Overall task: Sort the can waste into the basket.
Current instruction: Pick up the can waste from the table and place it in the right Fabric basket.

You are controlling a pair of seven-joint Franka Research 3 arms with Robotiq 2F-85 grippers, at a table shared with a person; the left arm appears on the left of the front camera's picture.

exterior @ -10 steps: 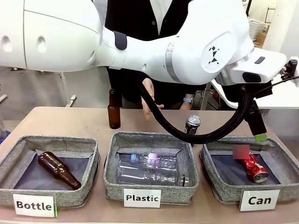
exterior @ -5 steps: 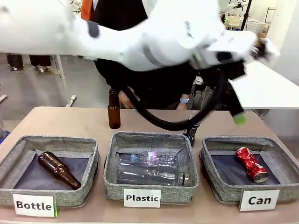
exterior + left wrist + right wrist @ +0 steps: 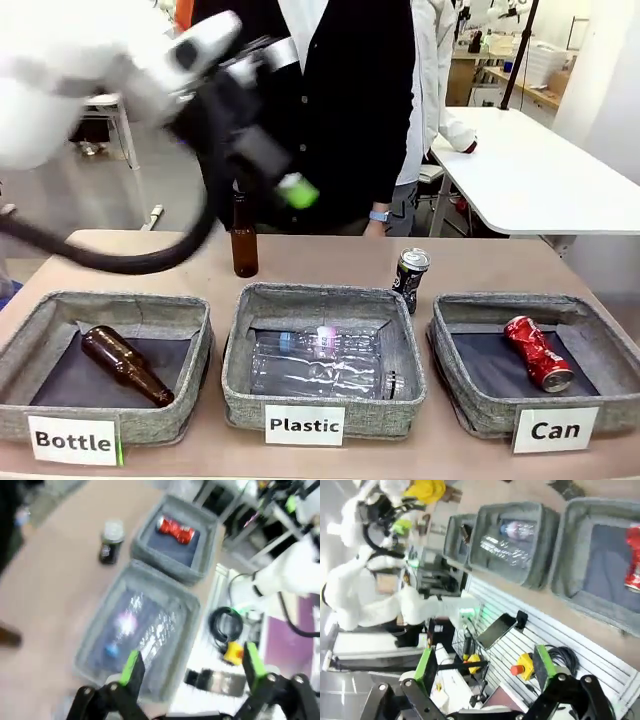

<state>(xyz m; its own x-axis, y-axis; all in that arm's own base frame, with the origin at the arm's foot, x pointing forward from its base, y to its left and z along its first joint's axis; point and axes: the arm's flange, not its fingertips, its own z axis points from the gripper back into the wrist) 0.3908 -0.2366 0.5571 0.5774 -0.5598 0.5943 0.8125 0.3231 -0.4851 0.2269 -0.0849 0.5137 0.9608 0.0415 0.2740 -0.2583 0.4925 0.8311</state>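
The red can [image 3: 538, 352] lies in the Can basket [image 3: 478, 415]. The black can [image 3: 410, 272] stands on the worktop [image 3: 330, 262]. The left gripper [image 3: 192, 666] and right gripper [image 3: 485, 669] have fingers apart, empty.

upright brown bottle [image 3: 244, 238]: on table [image 3: 150, 262] | lying brown bottle [image 3: 125, 364]: Bottle basket [image 3: 40, 312] | clear plastic bottles [image 3: 318, 360]: Plastic basket [image 3: 238, 385]

Room above the Can basket [image 3: 592, 322] is standing open. The red can [image 3: 538, 352] is lying right of middle, leaving bare lining on its left. The black can [image 3: 410, 277] is standing just behind the Plastic basket [image 3: 240, 345] corner, open above. The left gripper [image 3: 292, 188] is hanging, blurred, over the upright brown bottle [image 3: 243, 240]. A person [image 3: 345, 100] is blocking the far edge.
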